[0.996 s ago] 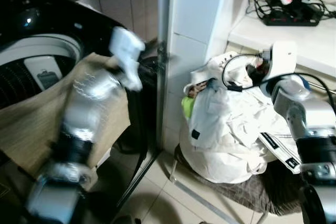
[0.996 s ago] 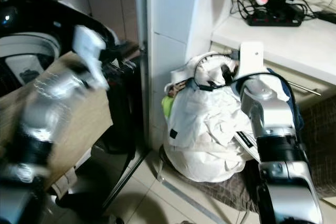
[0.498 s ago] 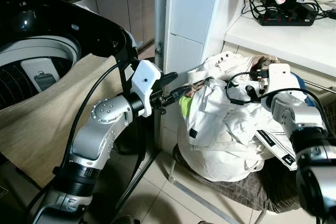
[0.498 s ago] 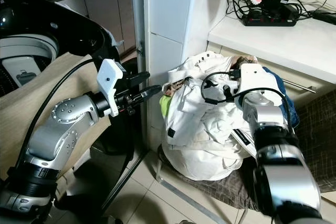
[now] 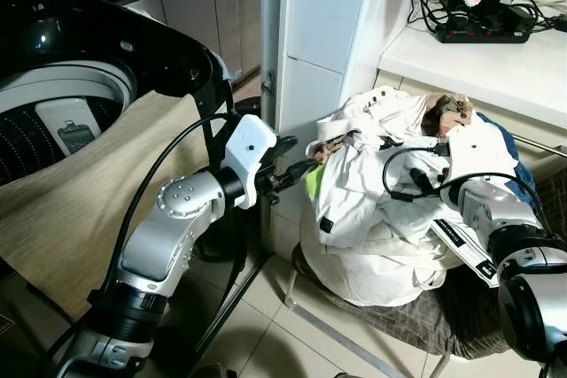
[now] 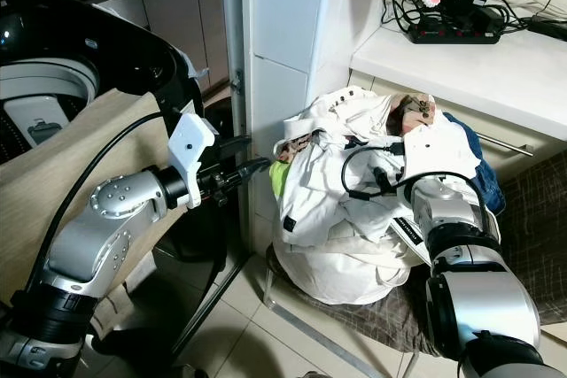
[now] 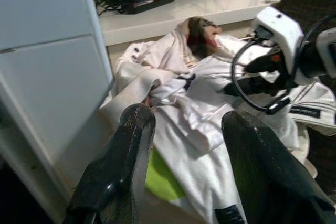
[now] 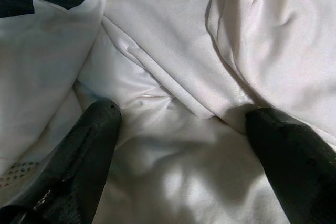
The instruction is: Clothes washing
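Your right pincer (image 8: 181, 145) has sunk, fingers spread, into the white laundry pile (image 5: 381, 219); left pincer (image 7: 184, 166) waits open just short of it.

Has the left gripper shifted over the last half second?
Yes. The left gripper has dropped slightly, sitting lower against the white pillar.

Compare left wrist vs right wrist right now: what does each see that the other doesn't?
Left wrist alone: the white pillar, the power strip on the shelf, a lime-green garment, and the right gripper reaching into the pile, with the left gripper open and short of the clothes.

Right wrist alone: its own black fingers, spread and pressed into the folds, up close.

Both: the white clothes pile.
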`<state>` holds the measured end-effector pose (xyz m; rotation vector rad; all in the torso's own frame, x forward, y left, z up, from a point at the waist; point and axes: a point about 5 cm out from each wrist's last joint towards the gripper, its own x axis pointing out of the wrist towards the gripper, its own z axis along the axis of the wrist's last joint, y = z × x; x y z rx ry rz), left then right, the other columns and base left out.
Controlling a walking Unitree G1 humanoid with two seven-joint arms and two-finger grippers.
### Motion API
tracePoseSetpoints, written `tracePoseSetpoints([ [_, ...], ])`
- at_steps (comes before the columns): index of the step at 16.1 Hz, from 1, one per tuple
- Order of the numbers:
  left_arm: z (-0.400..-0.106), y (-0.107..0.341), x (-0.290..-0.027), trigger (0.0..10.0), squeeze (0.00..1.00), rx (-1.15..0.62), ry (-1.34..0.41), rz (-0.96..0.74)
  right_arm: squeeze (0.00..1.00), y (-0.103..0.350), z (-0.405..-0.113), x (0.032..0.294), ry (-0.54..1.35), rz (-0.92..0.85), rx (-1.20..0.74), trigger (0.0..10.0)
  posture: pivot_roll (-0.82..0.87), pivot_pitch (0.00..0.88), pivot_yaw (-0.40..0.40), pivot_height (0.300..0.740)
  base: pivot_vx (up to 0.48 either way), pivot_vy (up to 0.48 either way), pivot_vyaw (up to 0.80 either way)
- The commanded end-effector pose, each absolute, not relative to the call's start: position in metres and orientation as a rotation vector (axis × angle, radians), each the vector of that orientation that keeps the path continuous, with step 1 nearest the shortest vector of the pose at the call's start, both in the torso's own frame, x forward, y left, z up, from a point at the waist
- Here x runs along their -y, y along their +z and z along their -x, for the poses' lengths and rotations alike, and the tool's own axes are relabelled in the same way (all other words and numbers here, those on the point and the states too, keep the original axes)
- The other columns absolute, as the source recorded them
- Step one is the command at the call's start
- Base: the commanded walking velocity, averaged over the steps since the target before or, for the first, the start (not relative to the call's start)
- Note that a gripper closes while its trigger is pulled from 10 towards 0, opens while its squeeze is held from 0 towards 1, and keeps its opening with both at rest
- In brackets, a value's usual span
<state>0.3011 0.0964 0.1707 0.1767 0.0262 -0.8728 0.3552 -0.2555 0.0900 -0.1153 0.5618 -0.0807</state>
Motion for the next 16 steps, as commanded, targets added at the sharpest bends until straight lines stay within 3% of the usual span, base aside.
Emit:
tracePoseSetpoints([
  [1,-0.300,0.173,-0.096,10.0,0.00,-0.016,-0.866,-0.205,0.00,0.093,-0.358,0.254,-0.080,0.105,-0.548,5.2,-0.10,0.000,0.002,0.740,0.000,0.000,0.00],
  [2,-0.300,0.172,-0.098,10.0,0.00,-0.016,-0.850,-0.209,0.00,0.091,-0.356,0.255,-0.087,0.077,-0.542,0.0,-0.09,0.000,-0.006,0.740,0.000,0.000,0.00],
  [16,-0.295,0.161,-0.094,10.0,0.00,-0.017,-0.828,-0.218,0.00,0.091,-0.356,0.255,-0.079,0.109,-0.483,0.0,-0.07,0.000,-0.013,0.740,0.000,0.000,0.00],
])
